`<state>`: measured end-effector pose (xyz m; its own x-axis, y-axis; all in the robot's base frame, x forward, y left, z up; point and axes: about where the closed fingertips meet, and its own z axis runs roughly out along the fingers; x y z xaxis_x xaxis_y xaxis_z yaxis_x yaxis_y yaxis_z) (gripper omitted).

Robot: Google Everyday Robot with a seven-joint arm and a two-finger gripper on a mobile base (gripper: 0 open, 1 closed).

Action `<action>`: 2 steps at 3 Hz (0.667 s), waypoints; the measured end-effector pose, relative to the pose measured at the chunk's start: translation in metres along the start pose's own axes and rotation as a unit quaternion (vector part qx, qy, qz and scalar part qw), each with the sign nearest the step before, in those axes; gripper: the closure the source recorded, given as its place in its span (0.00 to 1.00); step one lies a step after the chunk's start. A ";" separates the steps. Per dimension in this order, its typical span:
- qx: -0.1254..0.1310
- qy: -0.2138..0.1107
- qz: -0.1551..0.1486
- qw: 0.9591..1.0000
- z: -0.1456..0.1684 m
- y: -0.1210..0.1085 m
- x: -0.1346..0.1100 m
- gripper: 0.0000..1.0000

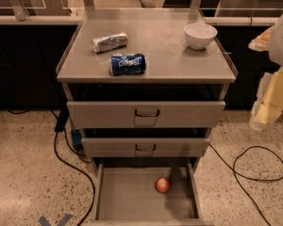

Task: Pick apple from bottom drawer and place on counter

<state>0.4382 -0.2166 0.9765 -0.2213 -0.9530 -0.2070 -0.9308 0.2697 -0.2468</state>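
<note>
Speckled terrazzo floor [23, 173] spreads before me in warm, dim light, with black cables [262, 147] trailing across it (one either side). Behind, a long pale ledge [33, 19] tops dark cabinets [23, 65].

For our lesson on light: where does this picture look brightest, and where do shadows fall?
Camera view: the white bowl is brightest; dark gaps sit above the upper drawers; the apple casts a shadow rightward on the bottom drawer; the gripper, at the right edge beside the counter, is well lit.
</note>
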 end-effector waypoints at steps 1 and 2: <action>0.000 0.000 0.000 1.000 0.000 0.000 0.000 0.00; -0.005 -0.001 -0.001 1.000 0.015 -0.001 0.008 0.00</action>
<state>0.4419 -0.2224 0.9614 -0.2183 -0.9536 -0.2074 -0.9345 0.2655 -0.2373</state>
